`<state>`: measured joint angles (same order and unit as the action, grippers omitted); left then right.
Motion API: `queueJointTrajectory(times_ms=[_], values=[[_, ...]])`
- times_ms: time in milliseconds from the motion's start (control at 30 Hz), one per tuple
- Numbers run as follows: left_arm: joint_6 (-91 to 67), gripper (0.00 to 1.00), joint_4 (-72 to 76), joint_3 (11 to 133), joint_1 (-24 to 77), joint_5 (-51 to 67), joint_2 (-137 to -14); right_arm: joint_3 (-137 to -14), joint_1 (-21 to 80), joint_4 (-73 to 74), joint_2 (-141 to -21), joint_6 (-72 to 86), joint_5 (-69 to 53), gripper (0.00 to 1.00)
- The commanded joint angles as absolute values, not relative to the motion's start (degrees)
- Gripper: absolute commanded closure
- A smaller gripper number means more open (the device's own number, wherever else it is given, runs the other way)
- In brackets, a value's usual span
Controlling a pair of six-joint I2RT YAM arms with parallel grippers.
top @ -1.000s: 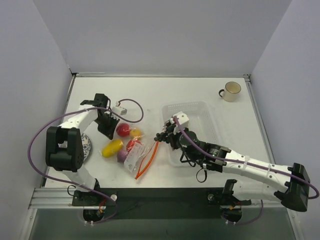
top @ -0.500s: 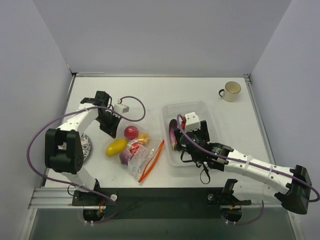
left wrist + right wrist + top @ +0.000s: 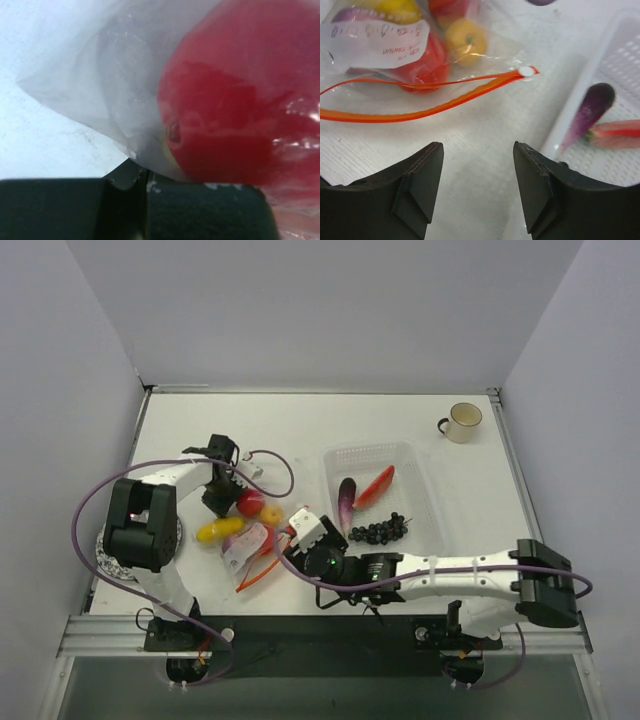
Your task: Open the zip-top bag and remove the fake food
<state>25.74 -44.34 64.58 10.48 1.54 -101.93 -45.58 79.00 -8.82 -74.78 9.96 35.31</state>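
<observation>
The zip-top bag [image 3: 250, 543] lies left of centre, its orange-red zip strip [image 3: 420, 100] gaping open. Inside it show a red round fruit [image 3: 248, 502], a yellow piece [image 3: 220, 530] and an orange-yellow piece [image 3: 466, 42]. My left gripper [image 3: 218, 492] is shut on the bag's clear plastic [image 3: 125, 100] at its far end, and the red fruit [image 3: 240, 110] presses against the film there. My right gripper [image 3: 477, 150] stands open and empty over the table, just short of the zip strip, between bag and basket. An eggplant [image 3: 346, 502], a red chili [image 3: 375, 485] and dark grapes [image 3: 380, 530] lie in the white basket [image 3: 425, 490].
A cream mug [image 3: 462, 422] stands at the far right corner. A patterned plate [image 3: 105, 550] lies under the left arm near the table's left edge. The basket's wall [image 3: 560, 135] is close on the right gripper's right side.
The right gripper let the grapes go into the basket and swung left to the bag's mouth, jaws open. The left gripper stayed shut on the bag, which shifted a little.
</observation>
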Motion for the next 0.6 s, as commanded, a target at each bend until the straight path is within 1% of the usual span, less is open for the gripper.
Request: queueJointTrajectory(times_ms=[0,133,233,400,567], values=[[25.6,1.0,-40.5,62.5,13.4,-1.8,-102.5,-49.4,79.2,-17.7,-82.3,9.0,26.4,0.42],[25.3,1.0,-40.6,61.3,14.2,-0.8,-102.4,-53.0,78.7,-20.2,-89.7,8.4,22.7,0.42],[25.4,1.0,-40.4,60.8,14.4,-0.7,-102.6,-55.6,78.2,-21.1,-93.1,8.3,20.1,0.42],[25.7,1.0,-40.3,60.5,14.4,-0.7,-102.7,-57.6,77.0,-22.1,-96.7,9.4,16.3,0.39],[25.9,1.0,-40.5,60.4,14.3,-0.5,-102.4,-58.2,75.3,-22.0,-99.7,11.0,14.2,0.38]])
